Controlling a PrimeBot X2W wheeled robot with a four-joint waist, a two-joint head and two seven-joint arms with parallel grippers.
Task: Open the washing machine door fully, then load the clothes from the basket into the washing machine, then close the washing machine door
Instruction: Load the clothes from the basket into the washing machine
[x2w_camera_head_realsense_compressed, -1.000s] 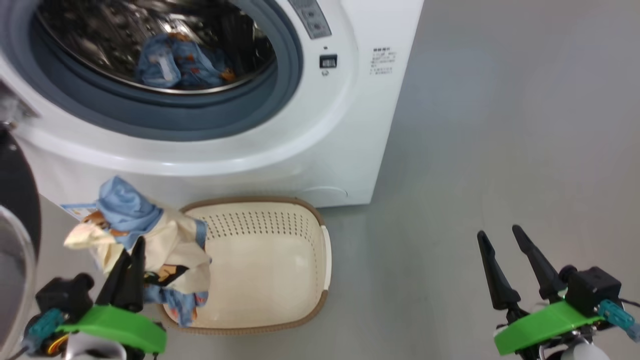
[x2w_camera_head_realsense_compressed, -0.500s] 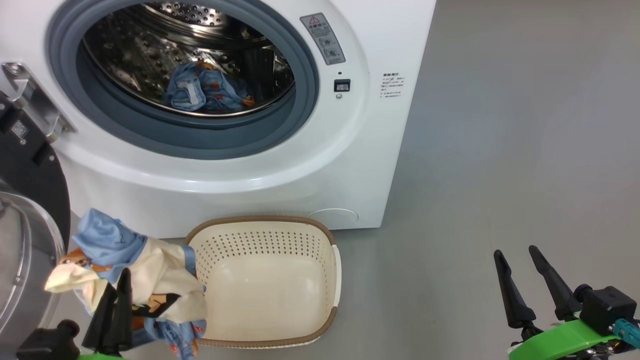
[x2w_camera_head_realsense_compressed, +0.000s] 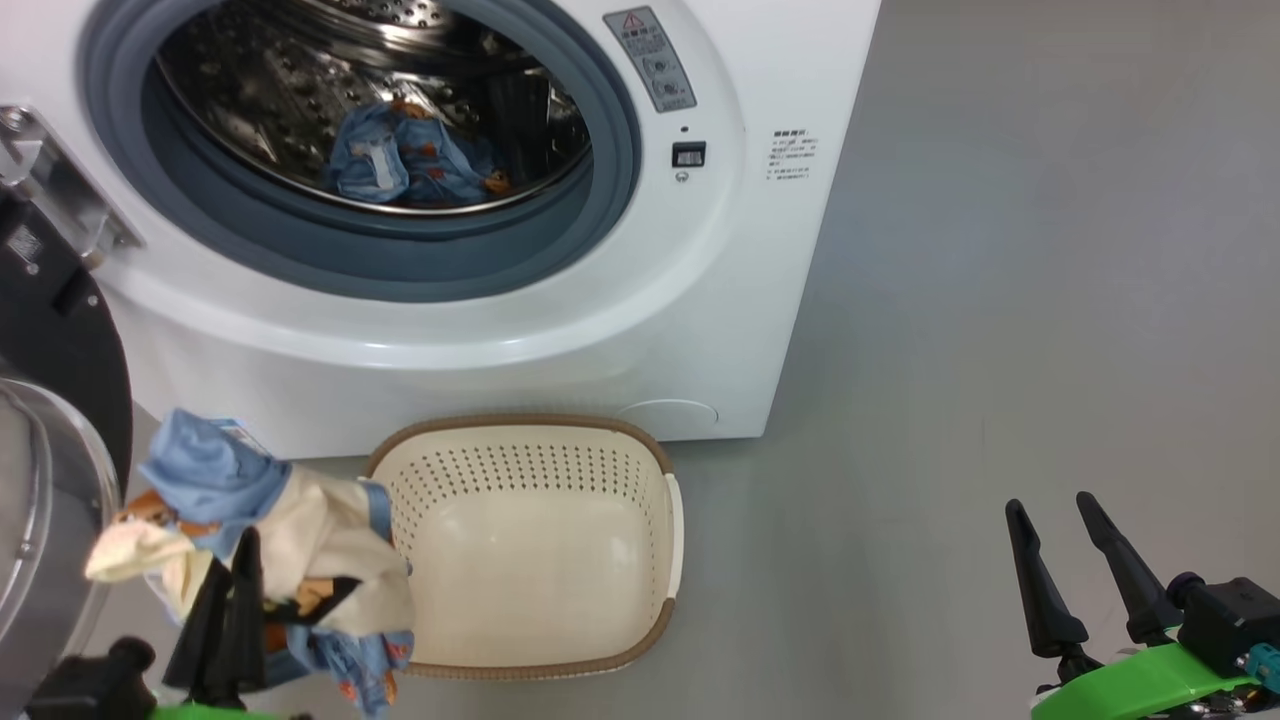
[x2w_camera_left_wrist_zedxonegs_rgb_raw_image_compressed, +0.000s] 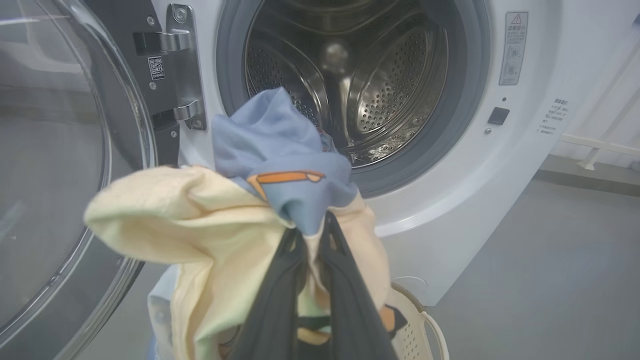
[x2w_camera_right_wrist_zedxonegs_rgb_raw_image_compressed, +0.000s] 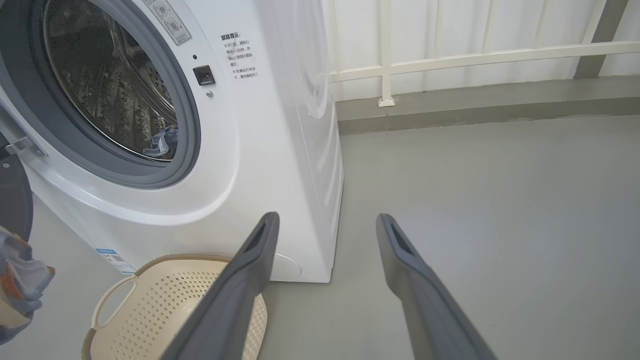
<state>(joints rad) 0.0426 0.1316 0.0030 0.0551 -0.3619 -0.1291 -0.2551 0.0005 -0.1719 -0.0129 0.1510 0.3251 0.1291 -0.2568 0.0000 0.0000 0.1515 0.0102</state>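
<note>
Clothes (x2w_camera_head_realsense_compressed: 320, 520) hang from the left gripper (x2w_camera_head_realsense_compressed: 235, 558), its jaws pinched tight on them, just beside the basket (x2w_camera_head_realsense_compressed: 520, 422). Right gripper (x2w_camera_head_realsense_compressed: 1050, 502) jaws stand wide apart. Blue cloth (x2w_camera_head_realsense_compressed: 410, 165) lies inside the washing machine (x2w_camera_head_realsense_compressed: 700, 300).

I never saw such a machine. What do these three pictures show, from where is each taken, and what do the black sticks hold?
It is a wheeled robot with two arms, each ending in a gripper with two dark fingers. One picture is from its head camera, looking down; the other two are from wrist cameras, looking along the fingers. The left gripper is shut on clothes, blue and cream, before the washer. Its door stands open at the left; one blue garment lies in the drum. The right gripper is open, holding nothing. The basket stands on the floor.
</note>
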